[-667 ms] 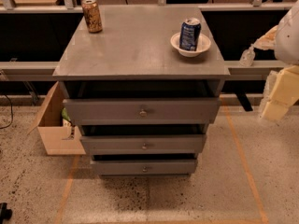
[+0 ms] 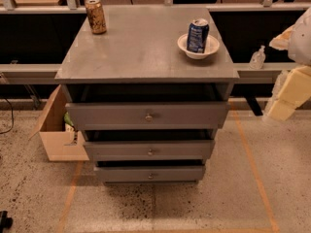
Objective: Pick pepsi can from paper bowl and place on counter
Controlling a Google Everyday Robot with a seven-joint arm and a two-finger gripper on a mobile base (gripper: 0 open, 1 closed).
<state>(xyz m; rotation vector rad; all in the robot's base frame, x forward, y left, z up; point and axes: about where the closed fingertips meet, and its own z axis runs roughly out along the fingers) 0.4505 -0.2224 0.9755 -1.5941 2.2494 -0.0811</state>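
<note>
Camera view looks down on the grey tabletop point(image 2: 136, 47) of a cabinet whose three drawers point(image 2: 148, 115) stand slightly pulled out. The pepsi can point(image 2: 198, 35) stands upright inside the paper bowl point(image 2: 210, 47), near the tabletop's right edge towards the front. A brown-gold can point(image 2: 95, 16) stands upright at the back left corner, well apart from the bowl. The pincer point(image 2: 284, 98) hangs at the right edge of the view, off the tabletop and above its level, touching nothing; whether it is open or closed cannot be told. An open cardboard box point(image 2: 58, 135) sits on the floor left of the cabinet.
</note>
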